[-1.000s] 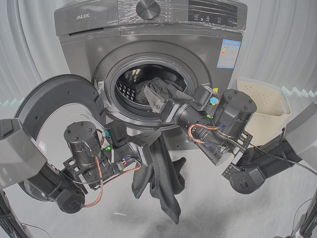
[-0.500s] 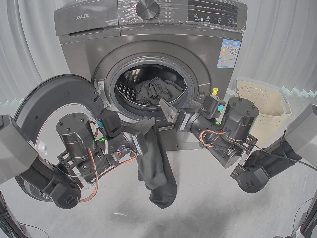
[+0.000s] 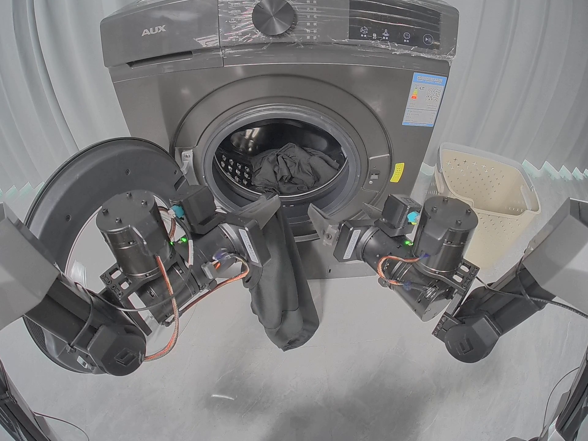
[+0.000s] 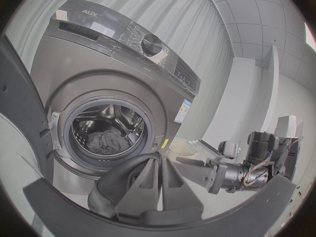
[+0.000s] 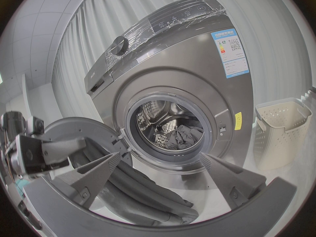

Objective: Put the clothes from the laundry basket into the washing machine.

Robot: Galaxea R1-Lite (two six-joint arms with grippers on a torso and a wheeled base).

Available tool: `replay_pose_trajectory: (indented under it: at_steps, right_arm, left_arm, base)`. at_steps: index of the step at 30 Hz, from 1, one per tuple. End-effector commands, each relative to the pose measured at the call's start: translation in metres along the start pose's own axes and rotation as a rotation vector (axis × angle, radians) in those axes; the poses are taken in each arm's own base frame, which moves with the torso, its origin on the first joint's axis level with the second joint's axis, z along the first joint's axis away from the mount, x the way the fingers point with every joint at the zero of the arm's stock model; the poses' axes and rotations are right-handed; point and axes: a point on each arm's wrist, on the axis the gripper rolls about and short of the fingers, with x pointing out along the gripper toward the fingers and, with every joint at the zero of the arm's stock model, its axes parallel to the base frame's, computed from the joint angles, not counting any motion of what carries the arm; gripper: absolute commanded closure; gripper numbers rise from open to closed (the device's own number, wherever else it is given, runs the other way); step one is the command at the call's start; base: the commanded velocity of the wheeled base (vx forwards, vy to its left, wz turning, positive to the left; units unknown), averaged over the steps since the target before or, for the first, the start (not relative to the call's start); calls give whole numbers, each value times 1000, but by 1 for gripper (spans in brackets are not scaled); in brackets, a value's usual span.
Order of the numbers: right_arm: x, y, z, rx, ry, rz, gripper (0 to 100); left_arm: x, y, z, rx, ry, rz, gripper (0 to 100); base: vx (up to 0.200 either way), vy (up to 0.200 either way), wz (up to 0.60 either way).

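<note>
My left gripper is shut on a dark garment that hangs in front of the washing machine, just below the rim of its opening. In the left wrist view the closed fingers pinch the garment's fold. Several dark clothes lie in the drum. My right gripper stands open with nothing in it, to the right of the opening and below it; its fingers are spread wide. The beige laundry basket stands to the machine's right, and I see no clothes in it.
The round door is swung fully open to the left, behind my left arm. Grey floor lies free in front of the machine. White curtains hang behind.
My left gripper has risen toward the opening, lifting the hanging garment higher. My right gripper has pulled back out of the drum's mouth, down and to the right, open and with nothing in it.
</note>
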Motion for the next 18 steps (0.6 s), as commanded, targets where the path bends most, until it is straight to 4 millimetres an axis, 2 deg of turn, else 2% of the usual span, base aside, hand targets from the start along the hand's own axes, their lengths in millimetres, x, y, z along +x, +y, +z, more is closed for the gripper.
replay_pose_trajectory:
  at_steps: [1, 5, 9, 11, 18]
  right_arm:
    - [0, -8, -18, -45, 52, -19, 0]
    - [-5, -9, -36, -68, 72, 4, 0]
    - [-8, -12, -59, -115, 127, 11, 0]
    - [-12, -7, -66, -123, 140, 49, 0]
    - [-15, 5, -74, -157, 154, 105, 0]
  left_arm:
    - [4, -1, 14, 3, -37, 22, 100]
    - [6, -3, 26, 12, -65, 42, 100]
    - [7, -3, 31, 27, -77, 46, 100]
    - [8, -3, 31, 29, -80, 47, 100]
    - [12, -3, 34, 38, -92, 65, 100]
  base:
    - [0, 0, 0]
    - [0, 0, 0]
    - [0, 0, 0]
    - [0, 0, 0]
    - [0, 0, 0]
